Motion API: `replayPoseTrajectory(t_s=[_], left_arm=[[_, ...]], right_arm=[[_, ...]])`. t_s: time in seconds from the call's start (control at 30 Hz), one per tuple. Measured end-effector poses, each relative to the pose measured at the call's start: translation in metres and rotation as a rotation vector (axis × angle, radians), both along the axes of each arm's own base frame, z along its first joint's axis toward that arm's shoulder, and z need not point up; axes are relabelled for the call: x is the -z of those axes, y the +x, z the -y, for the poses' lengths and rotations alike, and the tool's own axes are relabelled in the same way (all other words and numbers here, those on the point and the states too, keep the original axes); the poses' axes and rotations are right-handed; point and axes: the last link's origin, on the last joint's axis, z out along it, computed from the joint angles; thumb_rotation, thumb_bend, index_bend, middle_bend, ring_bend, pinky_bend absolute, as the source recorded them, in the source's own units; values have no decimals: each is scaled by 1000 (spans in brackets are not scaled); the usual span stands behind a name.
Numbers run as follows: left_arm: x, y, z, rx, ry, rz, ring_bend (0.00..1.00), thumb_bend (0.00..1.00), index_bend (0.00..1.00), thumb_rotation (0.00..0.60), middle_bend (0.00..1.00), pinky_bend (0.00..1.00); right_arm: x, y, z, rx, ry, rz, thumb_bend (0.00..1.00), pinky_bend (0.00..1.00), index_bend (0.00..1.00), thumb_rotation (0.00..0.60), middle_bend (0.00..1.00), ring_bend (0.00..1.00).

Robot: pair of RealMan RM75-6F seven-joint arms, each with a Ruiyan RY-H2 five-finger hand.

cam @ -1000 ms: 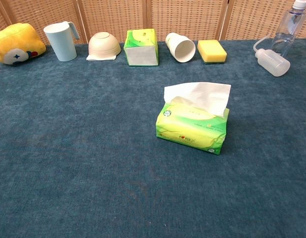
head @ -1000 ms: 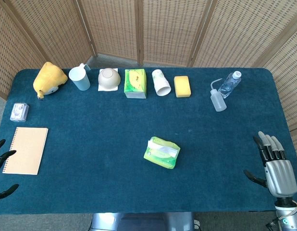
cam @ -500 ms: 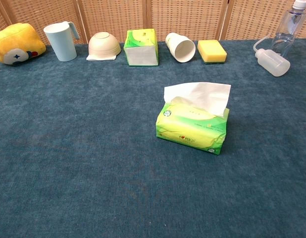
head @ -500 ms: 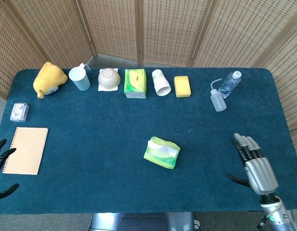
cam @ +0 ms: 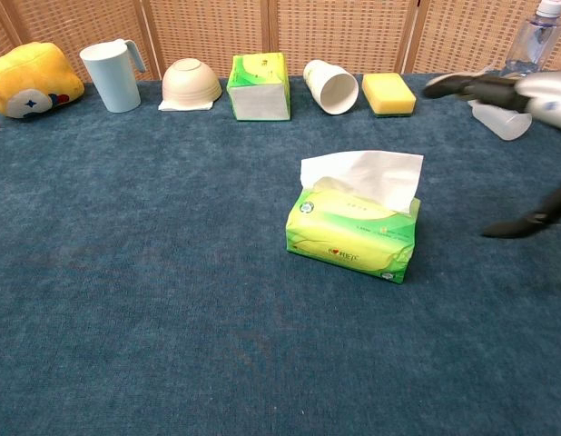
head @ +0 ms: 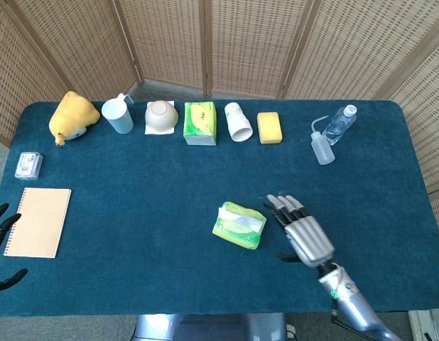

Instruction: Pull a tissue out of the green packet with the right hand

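The green tissue packet (head: pixel 239 224) (cam: pixel 353 234) lies flat near the middle of the table, with a white tissue (cam: pixel 362 175) standing up out of its top slot. My right hand (head: pixel 302 233) (cam: pixel 526 136) hovers just right of the packet, fingers spread and apart from it, holding nothing. At the table's near left edge, only the dark fingertips of my left hand (head: pixel 2 245) show, spread and empty, beside a tan notebook (head: pixel 38 222).
Along the far edge stand a yellow plush toy (head: pixel 72 116), a pale blue mug (head: pixel 118 115), an upturned bowl (head: pixel 161 116), a green tissue box (head: pixel 199 123), a tipped paper cup (head: pixel 239 122), a yellow sponge (head: pixel 269 128), a squeeze bottle (head: pixel 322 148) and a water bottle (head: pixel 339 123).
My right hand has swept left from the table's right edge to just beside the green packet, entering the chest view. The left hand and packet have stayed put.
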Motion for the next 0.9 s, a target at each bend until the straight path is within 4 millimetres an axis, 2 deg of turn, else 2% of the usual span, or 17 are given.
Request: replayPoseTrajectory(t_s=[0.2,0.3,0.53,0.63,0.73,0.8,0.9], left_arm=[[-4,-4,-3,-21,10,21,0,0,81,600,0,129],[-5,-7,-6,-30,9,22,0,0,81,600,0,129],[-4,-10,-12,-47,-1,22,0,0,82,600,0,129],[-4,-10,-13,-48,-1,23,0,0,81,600,0,129],[-5,-11,-14,-52,2,28,0,0,82,600,0,129],[-5,-11,-14,-53,2,31,0,0,82,600,0,129],[-6,-12,-15,-56,4,34,0,0,82,600,0,129]], right_arm=[[28,38,20,-21,40,25,0,202,33,600,94,29],[36,47,30,-14,46,29,0,280,119,600,185,105],[53,52,45,-2,33,8,19,400,264,600,309,196],[62,52,49,-6,24,-15,85,464,335,600,363,241],[70,53,52,-3,12,-27,197,520,427,600,434,303],[74,53,54,1,3,-35,288,573,525,600,512,374],[77,53,56,11,-7,-24,350,605,635,600,602,459]])
